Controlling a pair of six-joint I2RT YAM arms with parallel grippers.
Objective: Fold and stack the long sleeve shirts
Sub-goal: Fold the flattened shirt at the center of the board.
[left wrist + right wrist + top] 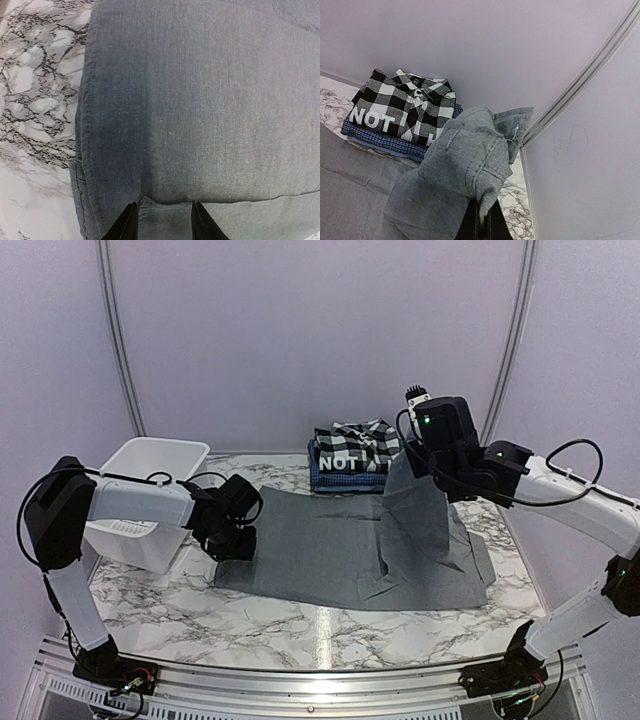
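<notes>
Sleeve fold in hand. Grey shirt (pixel 330 550) lies mid-table. My right gripper (pixel 482 222) is clamped on its cuff, raised at 2 o'clock. My left gripper (pixel 162 225) sits at the 9 o'clock hem; I cannot tell its grip. Next, I judge: lay the sleeve inward, flat.

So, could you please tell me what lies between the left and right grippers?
Only the grey shirt, spread on the marble table from the left gripper to the right gripper, which lifts one part; the top view shows it.
</notes>
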